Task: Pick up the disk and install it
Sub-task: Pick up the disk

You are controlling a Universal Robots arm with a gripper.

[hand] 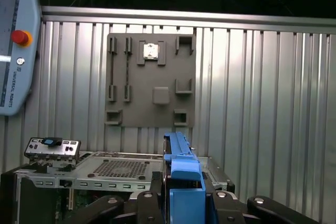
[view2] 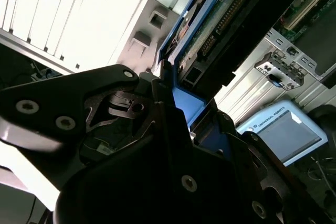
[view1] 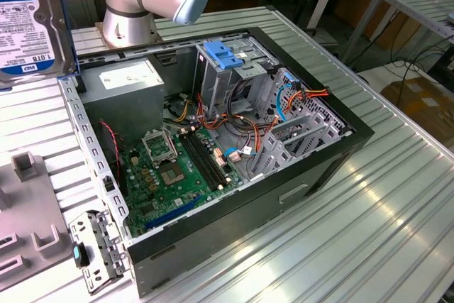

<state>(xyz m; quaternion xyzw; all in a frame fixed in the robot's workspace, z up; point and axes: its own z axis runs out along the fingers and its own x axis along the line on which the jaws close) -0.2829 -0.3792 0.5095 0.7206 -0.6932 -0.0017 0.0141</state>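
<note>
While the gripper (hand: 181, 195) is clamped on the disk (view1: 32, 19) — black jaws pressed against both sides of its blue rail, narrow gap, firm hold — the drive hangs off the table (view1: 383, 204) at the exterior view's far left, label side to the camera. In the second wrist view its circuit-board underside shows just beyond the jaws. Open computer case (view1: 323, 175) lies on its side mid-table, motherboard (view1: 170, 175) exposed. Light-blue ribbed bracket (view1: 221, 54) sits on the drive cage at the far side; grey power supply (view1: 131, 79) to its left. Grey fixture plate (hand: 149, 80) lies flat on the table beyond the case in the first wrist view — teach pendant (hand: 16, 51) beside it.
</note>
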